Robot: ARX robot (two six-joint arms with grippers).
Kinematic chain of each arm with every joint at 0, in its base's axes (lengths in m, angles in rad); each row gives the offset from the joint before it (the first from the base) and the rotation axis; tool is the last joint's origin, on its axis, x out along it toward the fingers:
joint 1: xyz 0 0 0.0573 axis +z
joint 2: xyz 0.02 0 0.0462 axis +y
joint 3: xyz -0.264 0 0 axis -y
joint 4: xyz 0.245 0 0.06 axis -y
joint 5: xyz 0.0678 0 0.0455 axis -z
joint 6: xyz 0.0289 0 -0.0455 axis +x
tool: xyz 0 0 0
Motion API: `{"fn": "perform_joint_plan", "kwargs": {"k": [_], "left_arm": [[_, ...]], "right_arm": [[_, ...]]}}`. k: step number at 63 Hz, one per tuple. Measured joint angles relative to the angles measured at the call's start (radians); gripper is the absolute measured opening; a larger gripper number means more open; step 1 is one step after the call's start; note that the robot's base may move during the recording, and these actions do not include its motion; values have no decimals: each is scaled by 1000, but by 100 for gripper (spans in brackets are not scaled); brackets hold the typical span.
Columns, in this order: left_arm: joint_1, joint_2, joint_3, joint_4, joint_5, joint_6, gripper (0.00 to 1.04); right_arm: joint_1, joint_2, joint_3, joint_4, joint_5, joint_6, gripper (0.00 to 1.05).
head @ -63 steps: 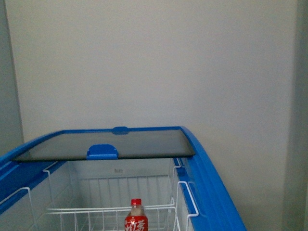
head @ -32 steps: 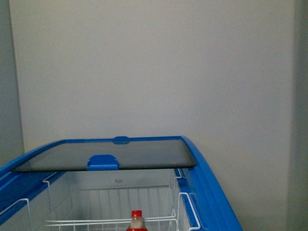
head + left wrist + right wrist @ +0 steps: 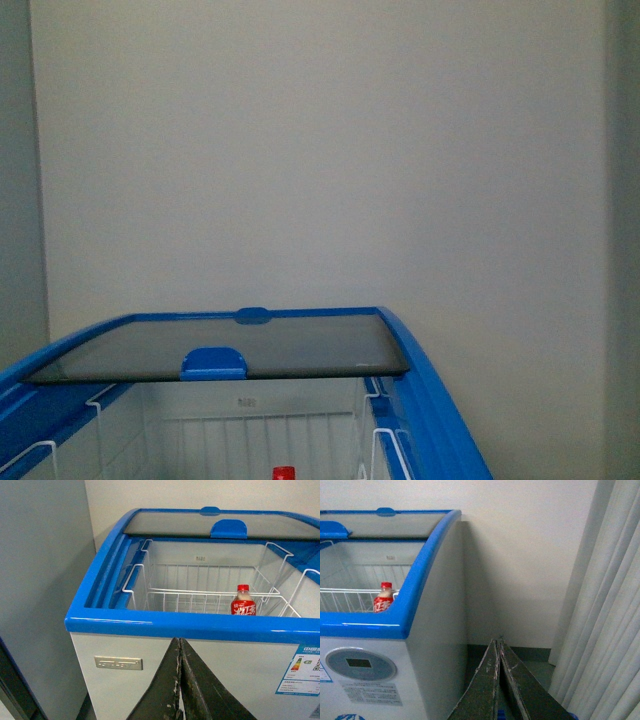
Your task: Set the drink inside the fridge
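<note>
Left wrist view: drink [image 3: 243, 601] stands upright in wire basket [image 3: 210, 587] inside fridge [image 3: 165, 625], center-right of frame. Left hand [image 3: 179, 680] and right hand [image 3: 498, 680] both clenched, empty. Bottle probably light, stiff, smooth; best gripped around the body below the cap.

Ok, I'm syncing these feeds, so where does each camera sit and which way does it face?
Front: on the robot's body, facing the wall over the fridge; only the drink cap shows, no arms.
Left wrist: outside the fridge's front corner, looking into the wire basket; shut left gripper in view.
Right wrist: beside the fridge's side, facing the wall and curtain; shut right gripper in view.
All three share the drink.
</note>
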Motion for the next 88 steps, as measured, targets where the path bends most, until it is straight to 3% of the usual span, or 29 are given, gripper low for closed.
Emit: {"fn": "perform_joint_plan", "kwargs": {"k": [24, 49, 58, 88], "left_arm": [[0, 0, 0, 0, 0, -2, 3], [0, 0, 0, 0, 0, -2, 77], [0, 0, 0, 0, 0, -2, 97], [0, 0, 0, 0, 0, -2, 97]], "right_arm": [[0, -45, -35, 6, 0, -1, 4], [0, -45, -35, 6, 0, -1, 76], [0, -45, -35, 6, 0, -1, 96], [0, -45, -35, 6, 0, 0, 97]]}}
